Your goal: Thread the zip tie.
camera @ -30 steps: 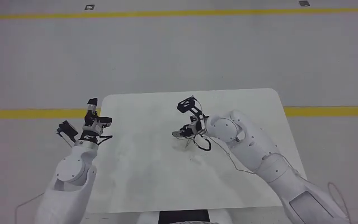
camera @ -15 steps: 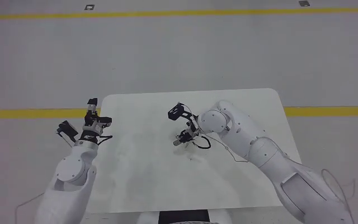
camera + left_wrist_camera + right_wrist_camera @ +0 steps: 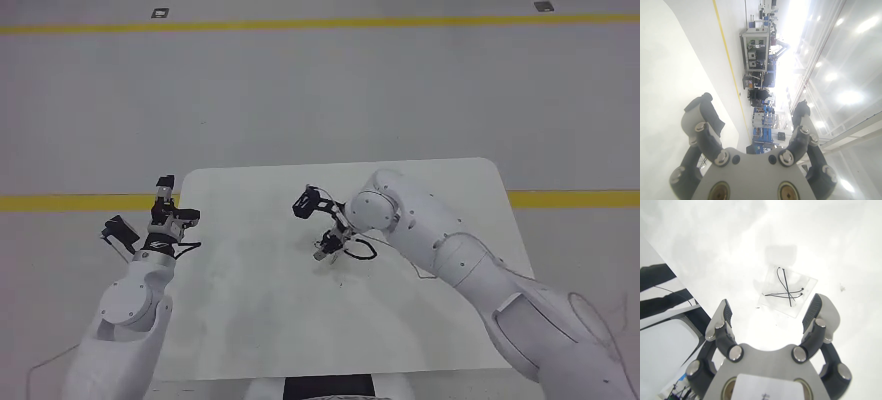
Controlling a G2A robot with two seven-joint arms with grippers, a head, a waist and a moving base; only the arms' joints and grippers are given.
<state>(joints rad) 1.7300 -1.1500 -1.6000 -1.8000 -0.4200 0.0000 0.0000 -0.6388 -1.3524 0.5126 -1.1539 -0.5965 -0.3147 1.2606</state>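
Black zip ties (image 3: 787, 292) on clear sheet (image 3: 808, 283), white table (image 3: 250, 300)

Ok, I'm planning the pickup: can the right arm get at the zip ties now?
Probably yes: its jaws stand open above the zip ties, which lie crossed on a clear sheet, nothing covering them.
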